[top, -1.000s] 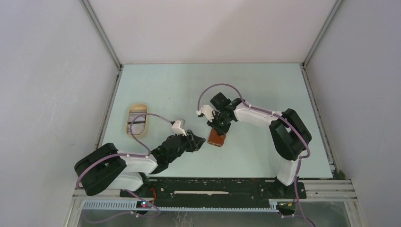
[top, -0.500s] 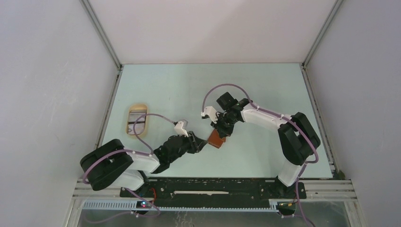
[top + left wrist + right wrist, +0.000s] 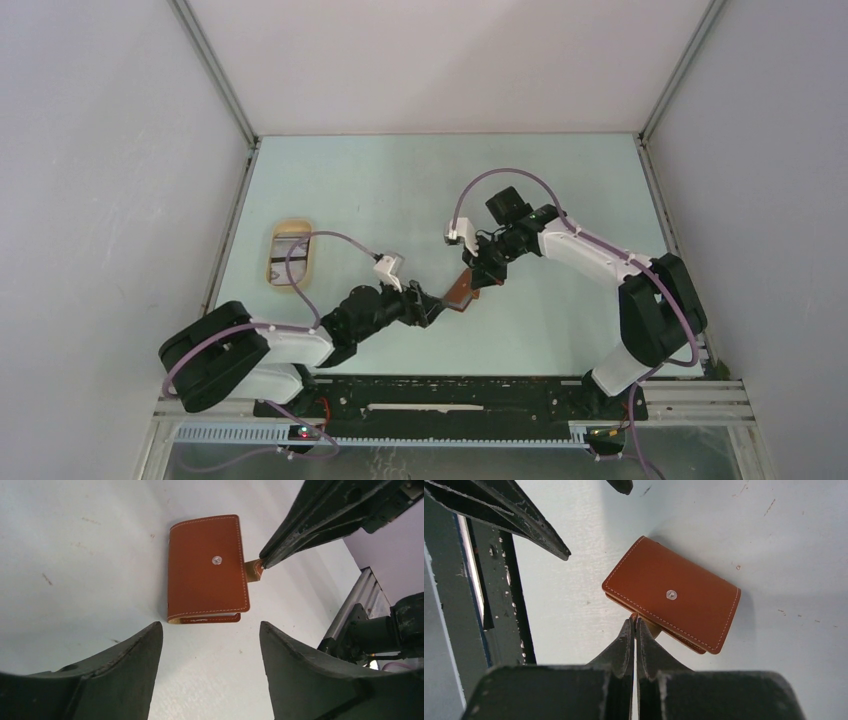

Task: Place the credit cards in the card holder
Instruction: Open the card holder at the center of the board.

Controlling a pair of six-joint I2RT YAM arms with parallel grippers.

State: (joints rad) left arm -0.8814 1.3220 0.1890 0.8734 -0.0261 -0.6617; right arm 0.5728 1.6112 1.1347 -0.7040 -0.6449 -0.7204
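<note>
right fingers now tight on card holder; left fingers wider

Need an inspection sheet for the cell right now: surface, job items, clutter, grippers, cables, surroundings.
Surface: pale table, small scuff marks.
Job's things: card holder closed, stud side up; credit cards not identifiable, contents of the tray too small to tell.
Clutter: beige oval tray at left.
Grippers: right gripper shut on the card holder's tab; left gripper open, short of it.
Cables: purple cables loop above both arms.
Surroundings: white walls; black mounting plate at near edge.
</note>
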